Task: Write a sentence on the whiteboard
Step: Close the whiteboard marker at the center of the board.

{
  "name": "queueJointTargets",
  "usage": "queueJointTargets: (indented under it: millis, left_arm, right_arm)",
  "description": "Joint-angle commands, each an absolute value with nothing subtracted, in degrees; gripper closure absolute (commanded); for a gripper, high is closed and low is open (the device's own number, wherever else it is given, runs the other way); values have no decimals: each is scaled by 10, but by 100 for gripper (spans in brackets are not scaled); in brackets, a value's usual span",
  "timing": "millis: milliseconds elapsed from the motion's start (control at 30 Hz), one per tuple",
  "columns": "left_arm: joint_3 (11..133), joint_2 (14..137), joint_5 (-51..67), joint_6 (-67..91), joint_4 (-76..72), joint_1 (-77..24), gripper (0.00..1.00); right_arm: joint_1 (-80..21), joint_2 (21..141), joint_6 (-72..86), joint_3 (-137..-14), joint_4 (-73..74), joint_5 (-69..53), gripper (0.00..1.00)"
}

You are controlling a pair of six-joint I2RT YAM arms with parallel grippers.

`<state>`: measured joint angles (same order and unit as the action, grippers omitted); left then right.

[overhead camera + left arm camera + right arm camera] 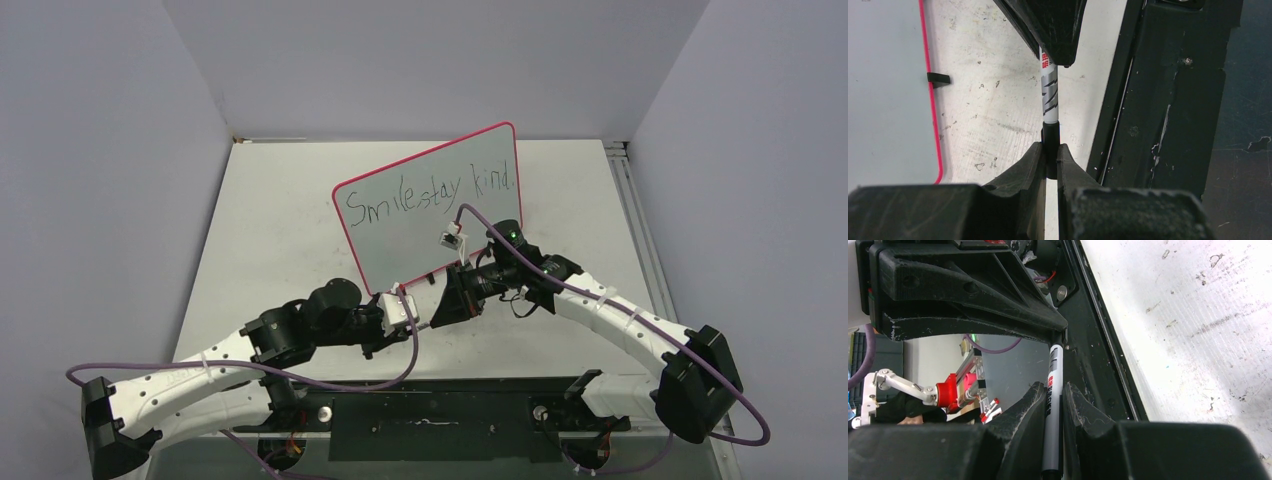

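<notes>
Clenched black fingers [1023, 170] of the left pincer [1050, 150] fill the bottom of the left wrist view, gripping the black cap [1050, 132] at one end of a marker [1050, 97]. In its own wrist view the right pincer [1053, 396] is clamped on the same marker's printed barrel, so the pen spans the gap between the two, above the scuffed bench [998, 110].

From above, the whiteboard [420, 255] sits in the middle of the frame, just beyond both pincers. A sentence [425, 195] reading "Smile stay kind." runs across its upper part, so the writing looks done and the cap is probably the business in hand. Whether the cap is fully seated I cannot tell.

The main risk is the two arms working off one line. A skewed push or pull could twist the barrel out of one grip, and the marker would drop and roll. The right arm's wrist also hangs close to the board's lower edge at centre frame. A wide swing there could knock the board or smear the fresh ink.
</notes>
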<state>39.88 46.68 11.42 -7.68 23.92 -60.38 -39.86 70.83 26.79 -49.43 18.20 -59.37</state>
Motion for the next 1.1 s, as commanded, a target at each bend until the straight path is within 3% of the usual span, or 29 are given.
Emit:
queueJointTargets:
  millis: [0, 800, 1067]
  left_arm:
    - [429, 469, 152, -69, 9, -606, 100]
    - [430, 475, 156, -64, -32, -606, 100]
    - [441, 480, 139, -75, 29, -606, 100]
  right_arm:
    - [-441, 712, 289, -490, 95, -636, 95]
    - [-456, 712, 313, -467, 60, -630, 95]
    - [-457, 707, 278, -488, 115, -588, 95]
